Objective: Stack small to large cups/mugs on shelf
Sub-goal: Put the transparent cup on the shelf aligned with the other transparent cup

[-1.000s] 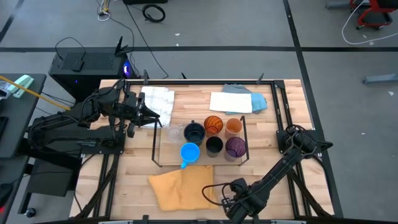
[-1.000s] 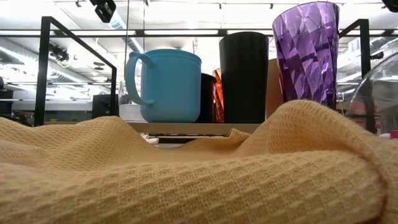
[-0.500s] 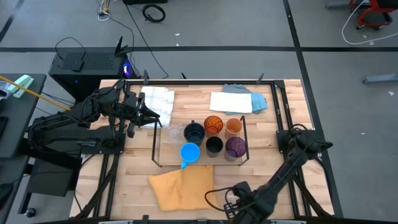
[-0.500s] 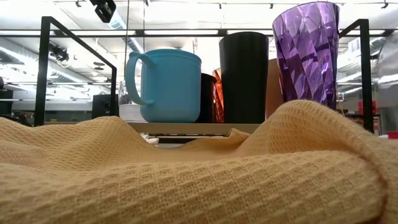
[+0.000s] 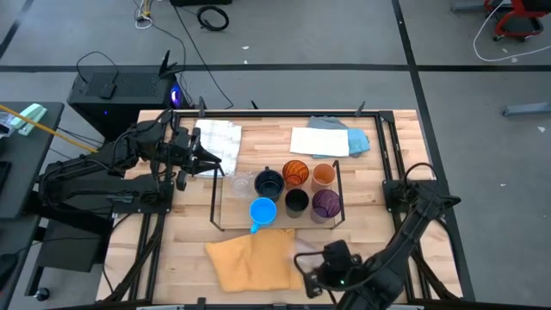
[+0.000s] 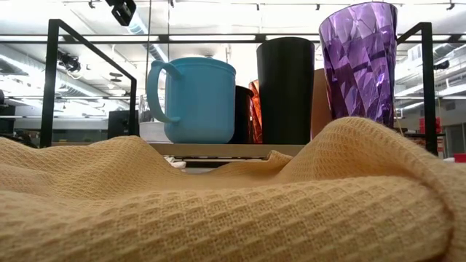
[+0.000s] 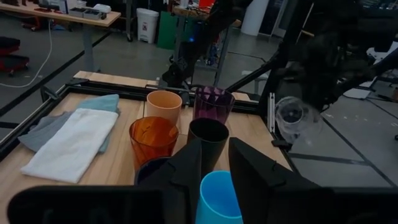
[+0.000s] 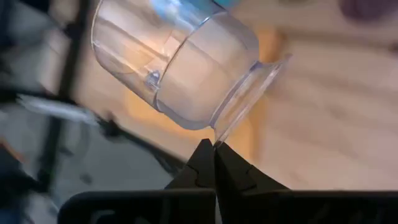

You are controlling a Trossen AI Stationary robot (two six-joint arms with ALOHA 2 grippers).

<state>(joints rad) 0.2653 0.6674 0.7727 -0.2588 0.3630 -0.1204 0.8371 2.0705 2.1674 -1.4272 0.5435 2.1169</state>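
A clear glass (image 8: 180, 68) (image 5: 303, 258) hangs pinched by its rim in the right end effector, near the worktop's front edge beside the yellow cloth (image 5: 250, 261). Keep the pinch firm, carry it level, and set it down gently on the shelf (image 5: 225, 207). The left end effector (image 5: 225, 164), narrowly parted, waits beside the shelf.

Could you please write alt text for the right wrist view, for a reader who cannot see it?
The right gripper pinches the flared rim of a small clear glass, its jaws closed on the rim's edge. The glass hangs tilted above the blurred light-wood table.
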